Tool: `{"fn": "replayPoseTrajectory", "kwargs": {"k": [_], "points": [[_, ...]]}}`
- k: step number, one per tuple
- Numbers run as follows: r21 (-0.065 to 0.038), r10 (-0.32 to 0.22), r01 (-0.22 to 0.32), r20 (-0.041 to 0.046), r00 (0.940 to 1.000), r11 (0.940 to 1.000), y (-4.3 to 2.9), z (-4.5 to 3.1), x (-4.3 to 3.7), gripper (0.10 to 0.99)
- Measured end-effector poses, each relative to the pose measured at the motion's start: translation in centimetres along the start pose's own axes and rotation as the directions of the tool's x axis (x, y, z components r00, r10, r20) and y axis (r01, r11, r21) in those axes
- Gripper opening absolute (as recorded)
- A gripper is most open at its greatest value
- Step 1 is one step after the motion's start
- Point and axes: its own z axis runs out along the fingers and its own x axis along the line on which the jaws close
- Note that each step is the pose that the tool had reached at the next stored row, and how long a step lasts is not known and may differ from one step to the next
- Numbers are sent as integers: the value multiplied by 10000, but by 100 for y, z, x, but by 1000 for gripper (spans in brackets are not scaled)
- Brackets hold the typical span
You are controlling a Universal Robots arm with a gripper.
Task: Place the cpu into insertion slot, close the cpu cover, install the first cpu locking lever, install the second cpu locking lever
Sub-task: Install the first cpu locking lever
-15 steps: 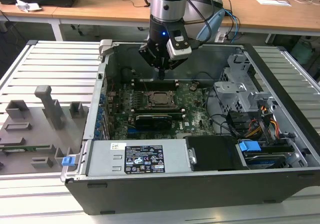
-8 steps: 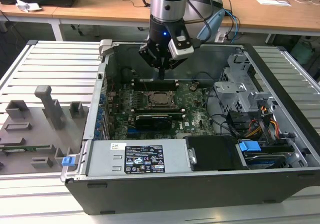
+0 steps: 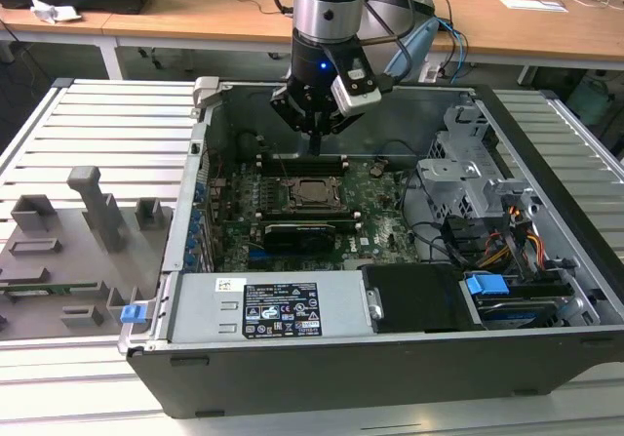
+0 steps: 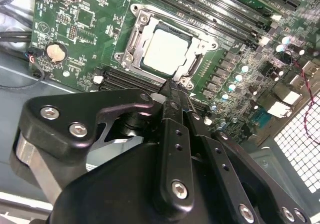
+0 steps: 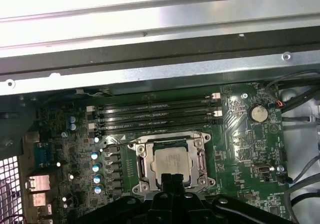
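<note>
Desks (image 3: 546, 26) behind, cpu (image 4: 166, 51) seated (cover (image 4: 133, 42) down), tool (image 4: 172, 87) nearby

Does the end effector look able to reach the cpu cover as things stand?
Probably yes: the end effector hangs close over the cpu cover with nothing between them; the memory slots lie beside it.

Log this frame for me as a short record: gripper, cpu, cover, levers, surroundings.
gripper: shut, holding nothing, tips at one edge of the cpu cover; contact cannot be told
cpu: lying flat in the insertion slot, silvery top up
cpu cover: down, framing the cpu
locking levers: wire runs along the cover's edge; whether latched cannot be told
memory slots: run alongside the socket, on both sides
</note>
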Motion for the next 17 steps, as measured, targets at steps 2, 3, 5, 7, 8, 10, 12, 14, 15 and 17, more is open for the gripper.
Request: {"fn": "replayPoseTrajectory", "kwargs": {"k": [2,3,5,7,8,10,12,14,15,17], "points": [[-2,-124,124,-3,9999,9999,-1,1,0,106],[-3,-201,201,-4,9998,9998,-1,1,1,106],[-2,-448,448,-12,9990,9990,-4,0,4,106],[-4,-829,829,-23,9966,9966,-5,0,6,106],[-4,-972,972,-27,9953,9953,-5,0,7,106],[-5,-1283,1283,-37,9917,9917,-5,0,7,106],[-6,-1560,1560,-45,9877,9878,-5,-1,6,106],[-8,-1780,1780,-50,9840,9840,-5,0,8,106],[-10,-1855,1855,-52,9826,9826,-6,0,14,106],[-11,-1940,1940,-54,9810,9810,-9,0,43,106]]}}
